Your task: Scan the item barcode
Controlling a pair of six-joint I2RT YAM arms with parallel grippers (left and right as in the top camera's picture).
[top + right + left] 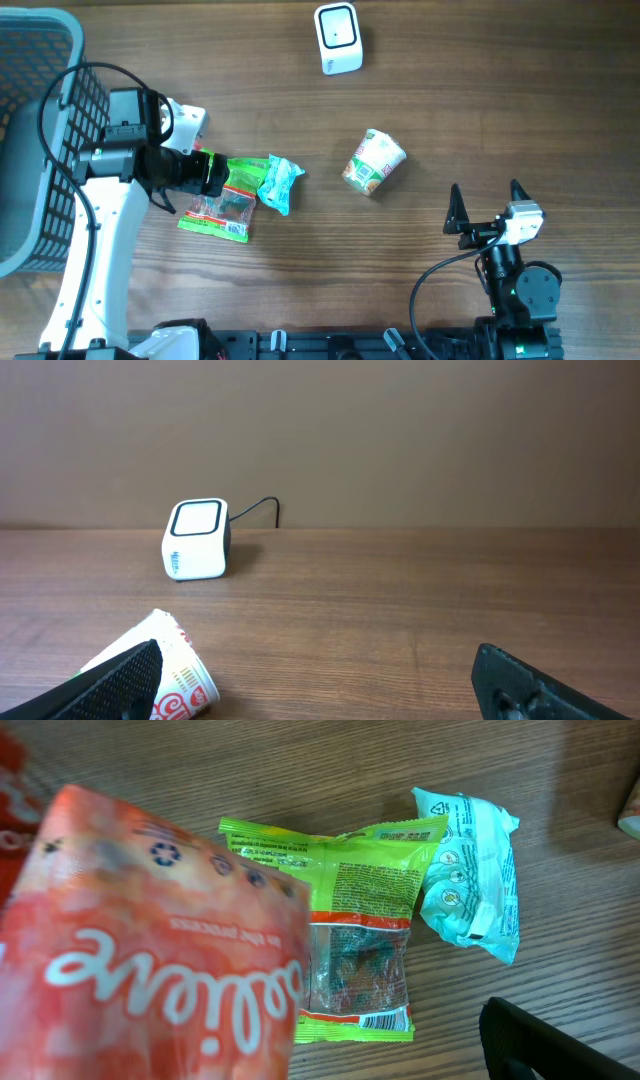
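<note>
Arms apart: left end effector [235, 175] spread wide, high over green packet [350, 890]; right end effector [485, 187] splayed, level

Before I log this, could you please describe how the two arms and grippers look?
The left arm has a white link, black joint housings and a looping black cable. The right arm is black with a white wrist block; its gripper has pointed black fingers.
</note>
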